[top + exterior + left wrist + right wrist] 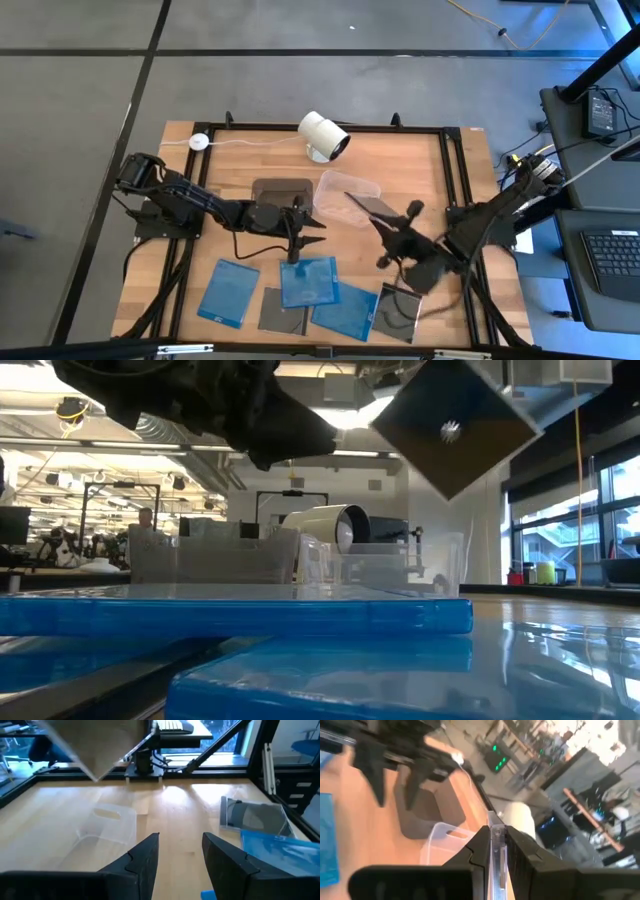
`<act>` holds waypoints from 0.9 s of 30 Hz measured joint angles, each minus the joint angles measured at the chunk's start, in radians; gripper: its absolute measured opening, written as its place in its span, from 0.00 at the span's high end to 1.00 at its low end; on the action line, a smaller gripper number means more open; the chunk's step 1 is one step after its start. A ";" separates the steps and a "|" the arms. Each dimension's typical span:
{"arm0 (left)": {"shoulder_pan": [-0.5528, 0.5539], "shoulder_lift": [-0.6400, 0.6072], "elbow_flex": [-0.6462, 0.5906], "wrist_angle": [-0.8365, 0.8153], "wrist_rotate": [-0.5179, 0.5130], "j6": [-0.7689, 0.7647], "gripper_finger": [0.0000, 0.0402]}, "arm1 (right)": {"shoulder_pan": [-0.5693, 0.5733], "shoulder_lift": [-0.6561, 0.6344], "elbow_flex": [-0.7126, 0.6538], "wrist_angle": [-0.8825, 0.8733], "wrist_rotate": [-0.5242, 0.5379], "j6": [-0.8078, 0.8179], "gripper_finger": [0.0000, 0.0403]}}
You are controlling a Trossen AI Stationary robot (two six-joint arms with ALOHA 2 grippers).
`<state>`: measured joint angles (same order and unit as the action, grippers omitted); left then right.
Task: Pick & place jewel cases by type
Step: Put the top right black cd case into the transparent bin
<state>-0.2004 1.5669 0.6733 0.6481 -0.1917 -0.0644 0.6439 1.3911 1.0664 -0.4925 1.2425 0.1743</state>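
Note:
My right gripper [393, 228] is shut on a dark grey jewel case [366, 207], carried in the air over the clear tub [345, 188]. In the low view the case [455, 428] hangs tilted, high above the table. My left gripper [308, 224] is open and holds nothing; it hovers near the dark tub [282, 192], above a blue case [308, 282]. Lying flat near the table's near edge are two more blue cases [228, 292] [345, 310] and two dark cases [283, 312] [400, 312]. My right gripper pinches the dark jewel case between its two fingers at one edge [496, 842], which shows thin and edge-on in the right wrist view. The fingers come from the table's right side. The case is lifted clear and tilted, one corner pointing down [447, 492].
A white cylindrical lamp [324, 134] stands at the far edge, its cable running left. The dark tub and the clear tub sit side by side mid-table. A black frame [450, 160] borders the wooden top. Bare wood lies in the far left part [215, 175].

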 joint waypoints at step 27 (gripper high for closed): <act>0.053 0.000 -0.004 -0.136 -0.006 0.041 0.63 | -0.493 0.000 0.000 0.140 -0.575 -0.181 0.88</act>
<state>-0.1474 1.5669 0.6693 0.5116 -0.1978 -0.0238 0.1505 1.3914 1.0660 -0.3523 0.6672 -0.0065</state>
